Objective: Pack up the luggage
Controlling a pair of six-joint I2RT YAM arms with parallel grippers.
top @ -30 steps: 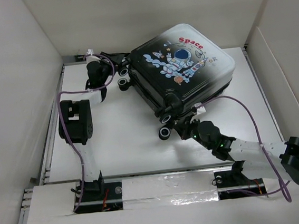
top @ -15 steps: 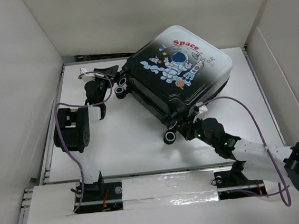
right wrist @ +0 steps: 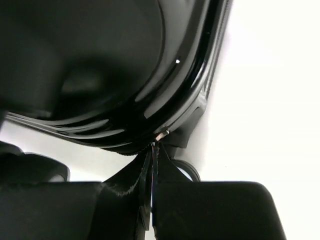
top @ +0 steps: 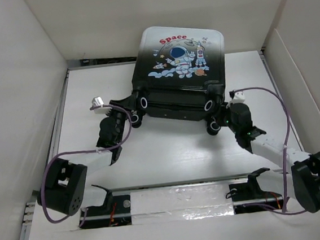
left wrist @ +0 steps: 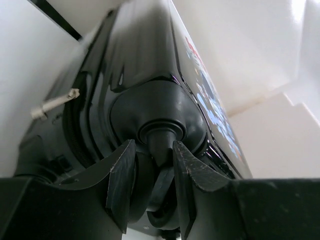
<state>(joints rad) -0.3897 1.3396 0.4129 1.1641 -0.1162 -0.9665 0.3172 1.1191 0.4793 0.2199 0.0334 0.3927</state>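
Observation:
The luggage (top: 180, 67) lies closed at the back middle of the table, astronaut print up and its black wheels toward me. My left gripper (top: 134, 114) reaches its near left corner. In the left wrist view the jaws (left wrist: 152, 150) are shut on a caster wheel (left wrist: 161, 192), one finger on each side of its stem, with the glossy shell (left wrist: 145, 60) above. My right gripper (top: 223, 115) is at the near right corner. In the right wrist view its fingers (right wrist: 152, 152) are pressed together on a thin zipper pull (right wrist: 161, 134) at the shell's edge (right wrist: 100, 75).
White walls box in the table on the left, back and right. A metal rail (top: 56, 135) runs along the left edge. Purple cables loop from both arms. The right arm's elbow (top: 316, 178) rests near the front right corner.
The luggage has turned and shifted a little to the left, now square to me. Both arms swung with it; the left jaws narrowed onto the wheel.

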